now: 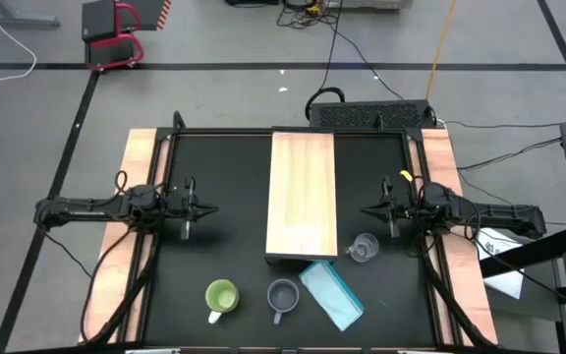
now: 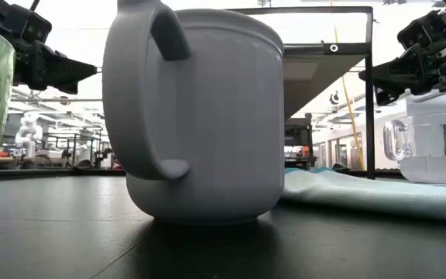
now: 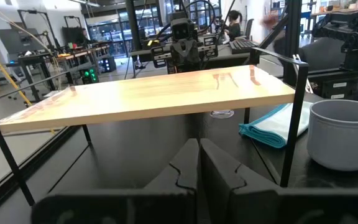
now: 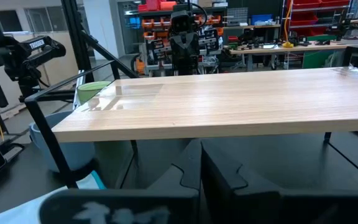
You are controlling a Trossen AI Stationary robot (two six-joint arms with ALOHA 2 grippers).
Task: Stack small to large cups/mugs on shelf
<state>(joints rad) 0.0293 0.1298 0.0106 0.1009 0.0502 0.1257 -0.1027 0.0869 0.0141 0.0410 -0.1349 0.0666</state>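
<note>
On the black table (image 1: 224, 236) the shelf (image 1: 303, 192) stands bare, so nothing is stacked yet. Glass cup (image 1: 364, 248), grey mug (image 1: 282, 296) and green mug (image 1: 221, 297) sit near its near end. Left gripper (image 1: 204, 208) and right gripper (image 1: 369, 208), both pressed together, wait either side

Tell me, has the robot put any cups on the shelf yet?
Not yet. The shelf is bare. The green mug, grey mug and glass cup all sit on the table near its front end. The left pincer and right pincer wait shut beside the shelf, holding nothing. All three cups remain.
</note>
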